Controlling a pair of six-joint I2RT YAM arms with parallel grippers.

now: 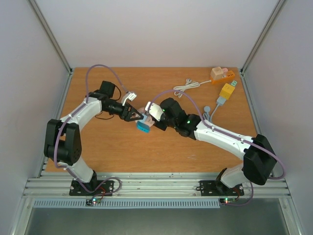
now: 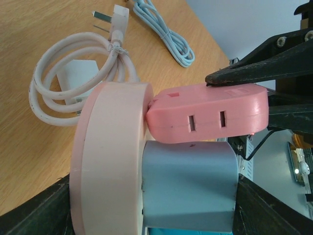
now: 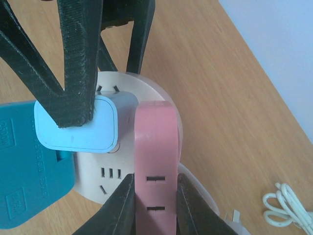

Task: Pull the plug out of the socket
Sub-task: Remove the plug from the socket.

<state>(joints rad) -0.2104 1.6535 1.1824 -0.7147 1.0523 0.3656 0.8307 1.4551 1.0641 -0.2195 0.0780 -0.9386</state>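
The right claw [image 3: 155, 186] is clenched on the pink plug [image 3: 154, 156]. That plug sits in the round socket [image 2: 110, 156], near the middle of the worktop [image 3: 234, 98]. The left claw [image 2: 154, 188] squeezes the socket and the light blue plug [image 3: 78, 129] together.

2 things could go wrong: the pink plug could slip from the thin claw tips if it sticks, or a crooked pull could bend its pins. The teal plug [image 3: 29, 171] crowds the 6 o'clock side. From above there is open room toward 12 o'clock. A cable bundle [image 1: 188, 85] lies at 1 o'clock.
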